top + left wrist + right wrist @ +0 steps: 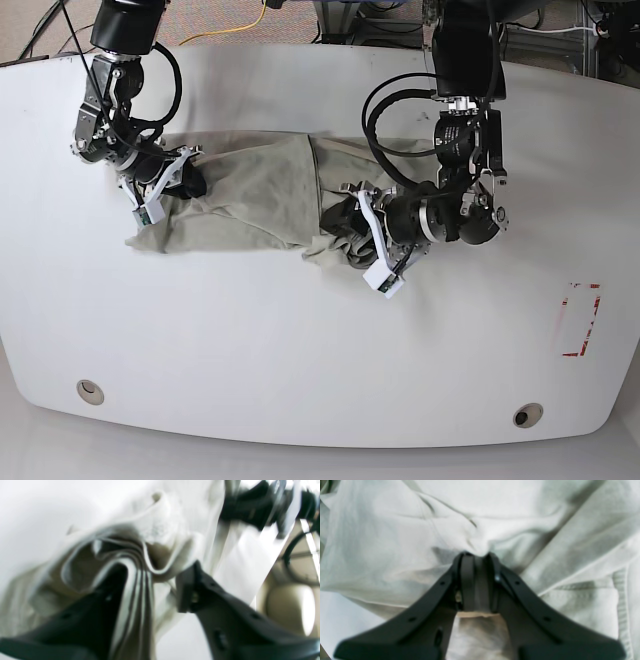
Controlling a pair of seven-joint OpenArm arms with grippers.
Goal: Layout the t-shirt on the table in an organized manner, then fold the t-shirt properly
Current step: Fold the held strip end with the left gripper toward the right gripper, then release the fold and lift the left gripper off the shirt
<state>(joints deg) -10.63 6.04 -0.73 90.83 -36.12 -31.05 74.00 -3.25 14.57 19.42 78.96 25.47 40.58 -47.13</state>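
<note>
- T-shirt (250, 205) lies crumpled in a long band across the middle of the surface (300, 340), nearer the far edge than the near one.
- Its end toward the base view's left is spread flatter; its other end is bunched into thick folds.
- Right tool (477, 555) is clenched on a pinch of the t-shirt's cloth, which puckers into creases at the fingertips; in the base view this tool (185, 180) sits at the left end of the band.
- Left tool (152, 585) has its jaws parted, with layered folds of the t-shirt between and in front of them; the view is blurred, and whether the cloth is gripped or merely draped there cannot be told.
- In the base view the left tool (360, 220) is at the bunched end of the t-shirt, raised well above the surface.
- A red tape outline (578, 320) marks the surface near its right edge, well apart from the t-shirt.
- Two metal grommets sit by the near edge, one (90, 391) toward the left corner and one (527, 414) toward the right.
</note>
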